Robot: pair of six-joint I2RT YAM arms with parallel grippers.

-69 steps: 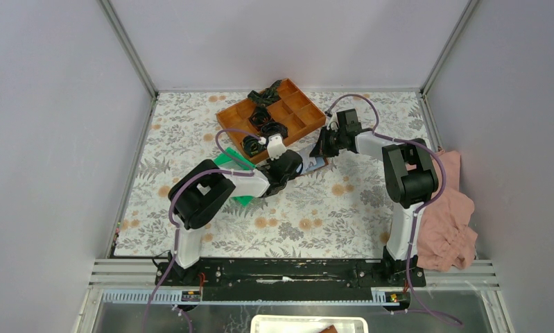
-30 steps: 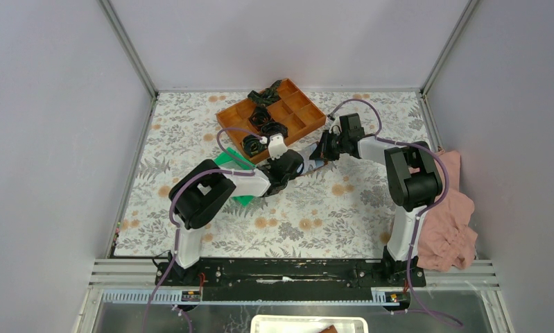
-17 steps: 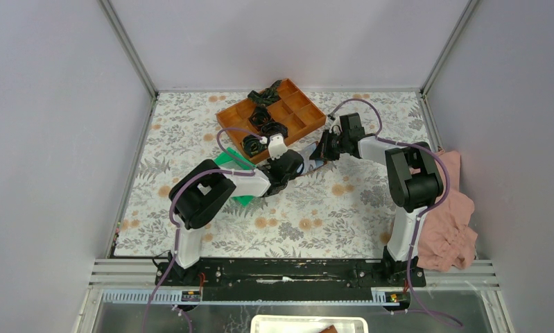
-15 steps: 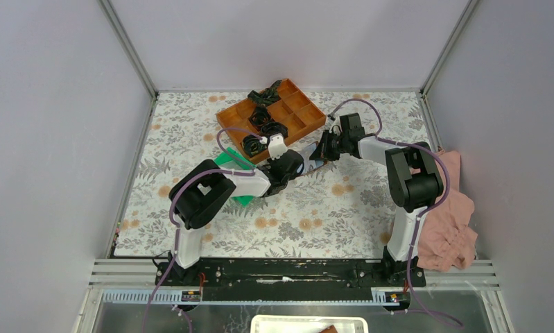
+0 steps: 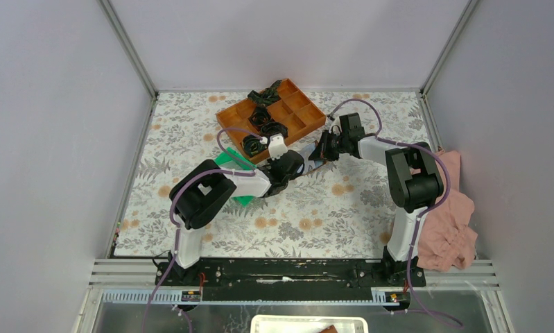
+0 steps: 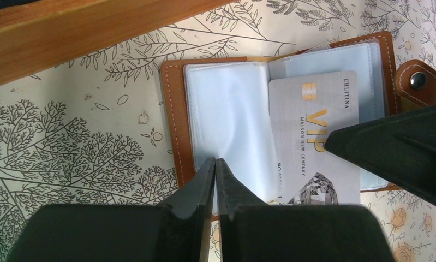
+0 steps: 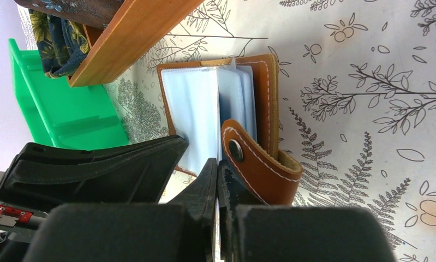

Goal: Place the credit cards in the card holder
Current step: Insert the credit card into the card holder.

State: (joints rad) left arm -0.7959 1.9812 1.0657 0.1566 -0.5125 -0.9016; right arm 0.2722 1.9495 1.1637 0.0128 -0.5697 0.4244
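Note:
The brown card holder (image 6: 174, 120) lies open on the floral mat beside the orange tray, its clear sleeves facing up. A silver VIP credit card (image 6: 314, 125) lies on its right half, its top edge over a sleeve. My left gripper (image 6: 215, 164) is shut on the near edge of the left sleeve. My right gripper (image 7: 216, 166) is shut on the card's thin edge, next to the holder's snap tab (image 7: 259, 164). One of its fingers (image 6: 395, 147) covers the card's right side. From above, both grippers (image 5: 298, 165) (image 5: 320, 154) meet over the holder, which is mostly hidden.
The orange compartment tray (image 5: 222, 118) with black coiled items stands just behind the holder, and its wall (image 6: 95, 38) is close. A green tray (image 5: 225, 159) lies under the left arm. A pink cloth (image 5: 451, 222) hangs at the right edge.
Since 2.3 s ago my right wrist has shifted slightly right and up. In the last second nothing visibly moves. The left arm has stayed still.

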